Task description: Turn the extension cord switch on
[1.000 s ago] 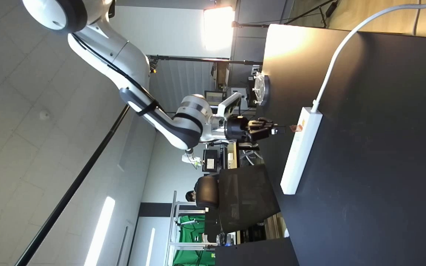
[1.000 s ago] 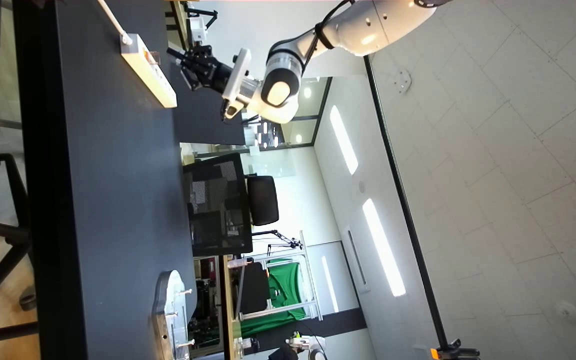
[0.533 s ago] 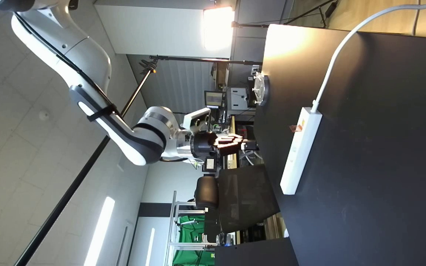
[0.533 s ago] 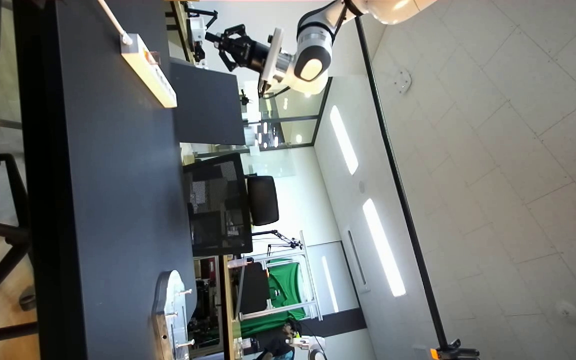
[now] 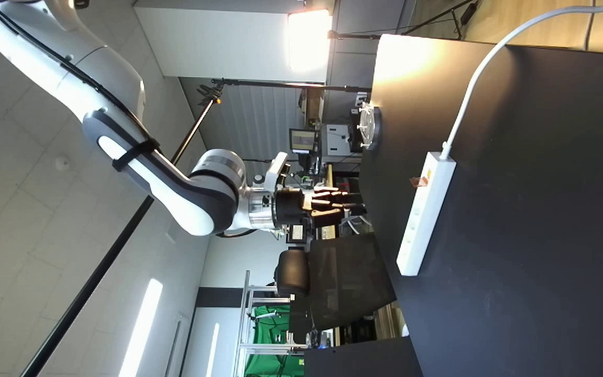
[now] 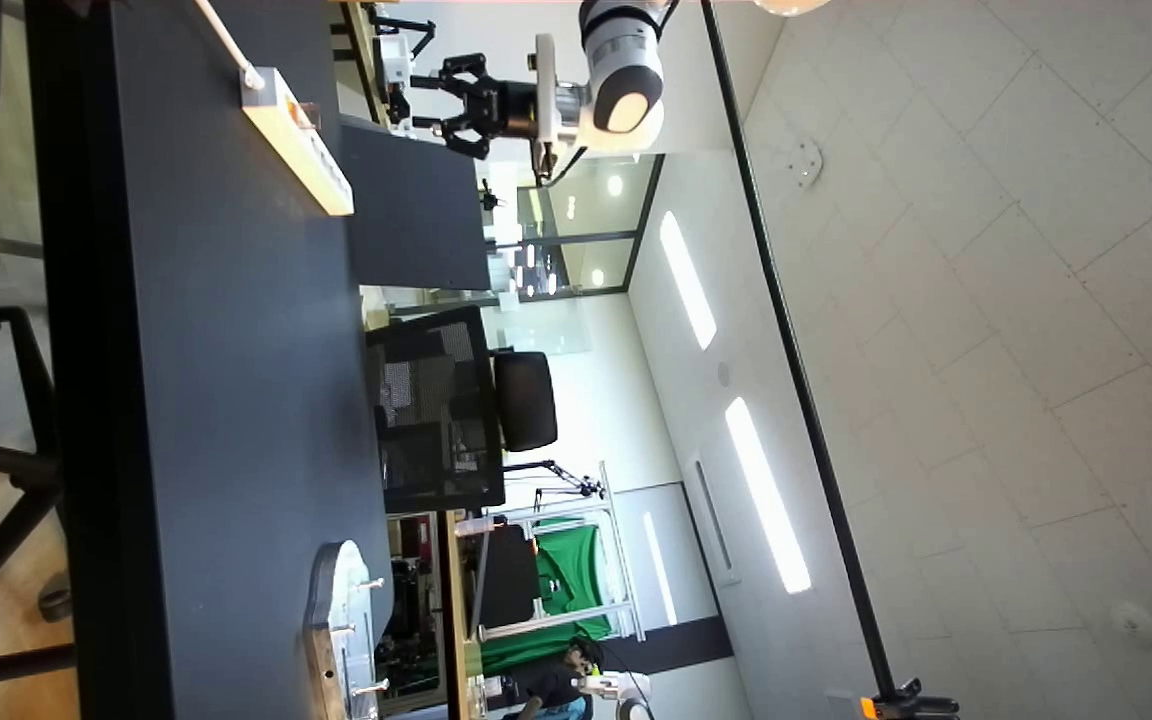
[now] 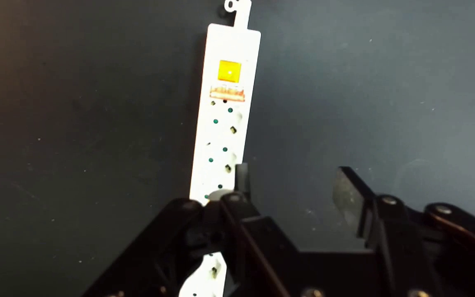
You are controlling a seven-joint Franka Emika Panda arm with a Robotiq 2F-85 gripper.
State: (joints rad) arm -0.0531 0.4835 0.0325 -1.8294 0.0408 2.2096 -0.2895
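The extension cord, a long white power strip, lies on the dark table in both exterior views. Its switch shows in the wrist view as a bright yellow-orange square near the cable end; I cannot tell whether it is lit. Beside it a clear, orange-tinted flap stands up from the strip. My gripper is open and holds nothing, raised well clear of the strip. In the wrist view its left finger hides part of the strip's socket end.
A thick white cable runs from the strip over the table's edge. A rounded board with upright pegs sits elsewhere on the table. A mesh chair stands beyond the edge, and a bright lamp shines behind.
My gripper has risen from close over the strip to well above it and drawn back. Its fingers, together before, have spread apart. The strip stays in place.
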